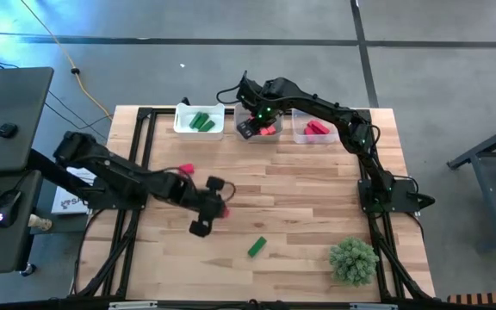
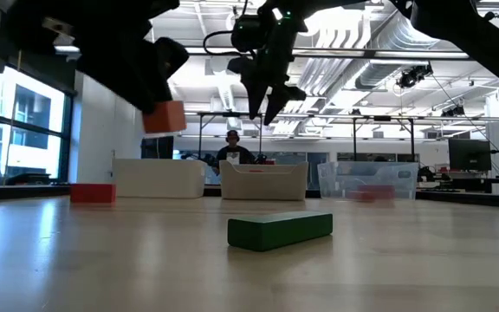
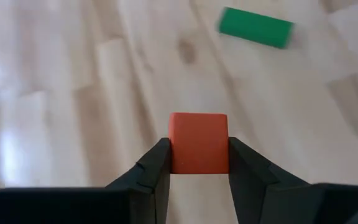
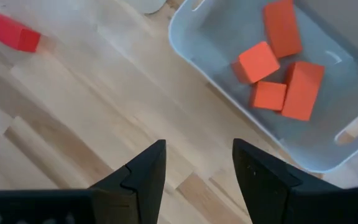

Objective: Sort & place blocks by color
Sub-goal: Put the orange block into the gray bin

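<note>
a: where is the worktop (image 1: 317, 198) open?

b: across the broad middle; only a green block (image 1: 257, 247) lies near the front, and a red block (image 1: 186, 169) at the left.

a: what blocks the way?

b: three trays (image 1: 200, 121) line the far edge, the right gripper (image 1: 250, 129) hangs above the middle one. the left gripper (image 1: 216, 207), clamping a salmon block (image 3: 198, 142), fills mid-left. a bushy plant (image 1: 353, 261) takes the front right corner.

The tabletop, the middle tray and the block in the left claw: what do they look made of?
Tabletop: wood, joined light planks with visible grain, low sheen. Middle tray: probably plastic, pale, smooth, rounded moulded rim. Salmon block, pinched in the left claw: matte, uniform colour, crisp edges; painted wood or plastic, can't tell.
</note>
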